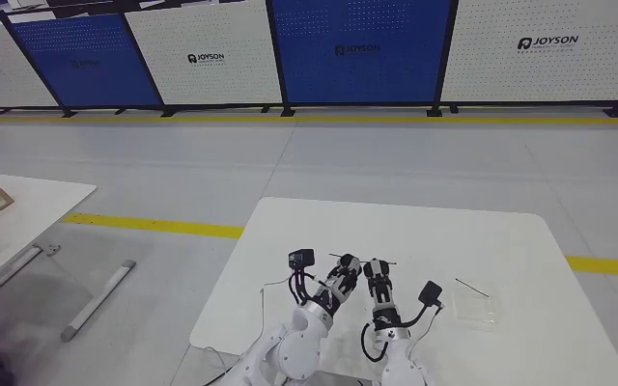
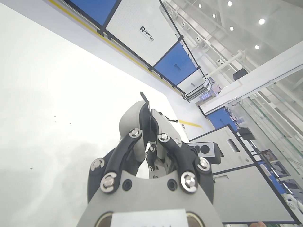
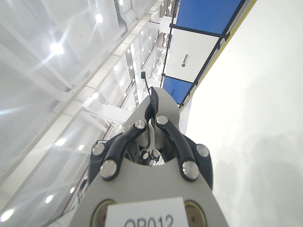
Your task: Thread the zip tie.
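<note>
Our left gripper (image 2: 149,116), clamped on the zip tie (image 2: 144,96) strap's end, sits just beside our right gripper (image 3: 152,100), clamped below its head (image 3: 143,74).

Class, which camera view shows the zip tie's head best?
Right wrist view: the zip tie's head stands clear beyond the right gripper. Top view gives a thin sliver; left wrist view, perhaps a small bit.

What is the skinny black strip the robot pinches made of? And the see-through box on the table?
The thin black zip tie looks like matte, bendy plastic: slim, slightly curved, with a small blocky head. The shallow clear tray on the white table seems glossy transparent plastic, since the table shows through; perhaps glass.
</note>
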